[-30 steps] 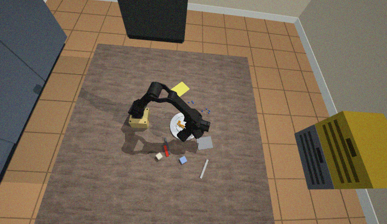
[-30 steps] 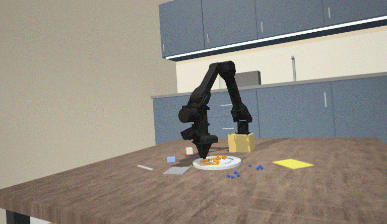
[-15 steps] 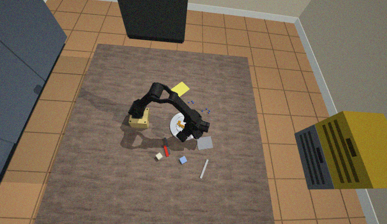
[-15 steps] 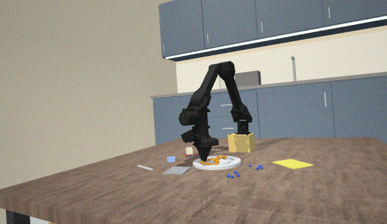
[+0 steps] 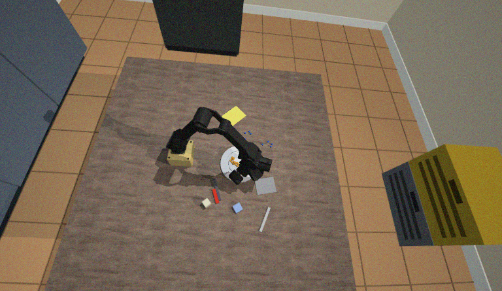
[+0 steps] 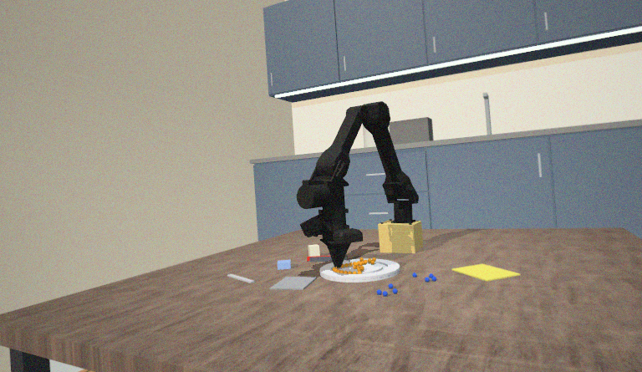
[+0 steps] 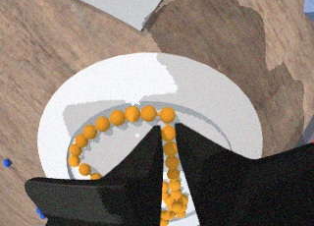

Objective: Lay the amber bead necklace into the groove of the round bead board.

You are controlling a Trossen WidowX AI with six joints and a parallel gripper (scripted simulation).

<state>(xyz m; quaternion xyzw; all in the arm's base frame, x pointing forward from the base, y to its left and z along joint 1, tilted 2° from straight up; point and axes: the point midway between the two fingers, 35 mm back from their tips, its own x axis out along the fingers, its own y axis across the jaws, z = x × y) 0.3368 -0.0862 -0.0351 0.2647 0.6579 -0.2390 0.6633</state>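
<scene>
The round white bead board (image 5: 225,163) (image 6: 394,269) (image 7: 54,133) lies on the table under the arm. The amber bead necklace (image 5: 233,161) (image 6: 358,267) (image 7: 102,124) lies on it. In the wrist view, one stretch curves along the groove at the far and left side, then bends sharply and runs inward between the fingers to a bunched heap inside the ring. The groove's right part shows no beads. My gripper (image 6: 337,267) (image 7: 168,131) is low at the board, its fingers shut on the necklace just past the bend. The fingers hide part of the board and beads; the arm hides the fingertips in the top view.
A grey square (image 5: 265,186) (image 6: 292,282) lies close beside the board. A blue block (image 5: 237,208) (image 6: 283,264), a cream cube (image 5: 206,203), a red bar (image 5: 216,196) and a pale stick (image 5: 265,219) lie around. A yellow sheet (image 5: 234,115) (image 6: 486,272) and several small blue beads lie on another side.
</scene>
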